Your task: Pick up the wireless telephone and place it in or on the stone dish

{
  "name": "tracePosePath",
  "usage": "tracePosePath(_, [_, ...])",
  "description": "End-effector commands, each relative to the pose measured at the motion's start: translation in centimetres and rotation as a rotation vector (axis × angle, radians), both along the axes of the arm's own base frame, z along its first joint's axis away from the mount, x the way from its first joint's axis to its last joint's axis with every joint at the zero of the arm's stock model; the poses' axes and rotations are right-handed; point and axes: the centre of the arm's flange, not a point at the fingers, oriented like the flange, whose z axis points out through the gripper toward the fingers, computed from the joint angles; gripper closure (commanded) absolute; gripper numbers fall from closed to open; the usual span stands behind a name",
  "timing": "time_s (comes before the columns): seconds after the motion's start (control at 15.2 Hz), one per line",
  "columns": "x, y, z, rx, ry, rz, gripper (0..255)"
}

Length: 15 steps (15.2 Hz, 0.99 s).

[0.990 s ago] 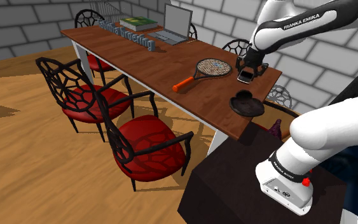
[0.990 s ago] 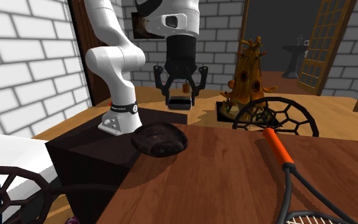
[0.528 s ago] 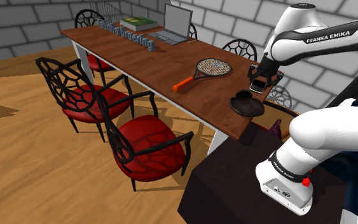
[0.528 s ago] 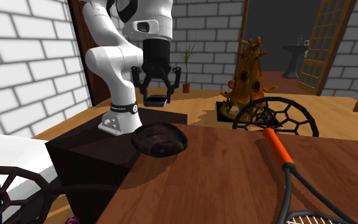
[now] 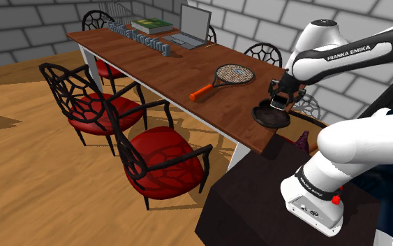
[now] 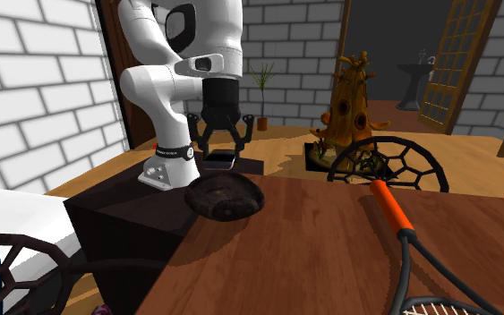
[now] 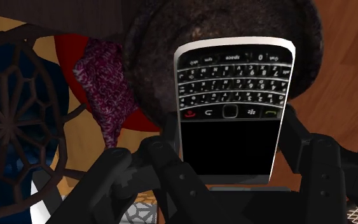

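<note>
My black gripper (image 5: 281, 100) is shut on a black keypad telephone (image 7: 231, 105) with a silver rim, held flat between the fingers. It hangs just above the dark rough stone dish (image 5: 269, 116), which sits at the near end of the wooden table (image 5: 174, 70). From across the table, the phone (image 6: 220, 158) in the gripper (image 6: 221, 154) hovers a little behind and above the dish (image 6: 226, 196). Looking along the fingers, the dish (image 7: 165, 51) lies directly under the phone.
An orange-handled racket (image 5: 223, 77) lies on the table beside the dish. A laptop (image 5: 190, 29) and books (image 5: 151, 26) are at the far end. Red-cushioned black chairs (image 5: 156, 157) line the table. The dark stand (image 5: 271, 203) is close by.
The gripper, still holding the phone, has swung from above the table past its edge, then back and down to just over the dish.
</note>
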Motion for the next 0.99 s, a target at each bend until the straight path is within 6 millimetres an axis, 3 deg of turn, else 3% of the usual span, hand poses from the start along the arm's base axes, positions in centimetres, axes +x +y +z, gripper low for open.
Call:
tracePosePath(0.0, [0.0, 0.0, -1.1, 0.0, -0.001, 0.0, 255])
tracePosePath(0.26, [0.0, 0.0, -2.8, 0.0, -0.001, 0.0, 255])
tracePosePath(0.73, [0.0, 0.0, -2.8, 0.0, -0.001, 0.0, 255])
tracePosePath(0.79, [0.0, 0.0, -2.8, 0.0, -0.001, 0.0, 0])
tracePosePath(0.92, [0.0, 0.0, -2.8, 0.0, -0.001, 0.0, 0])
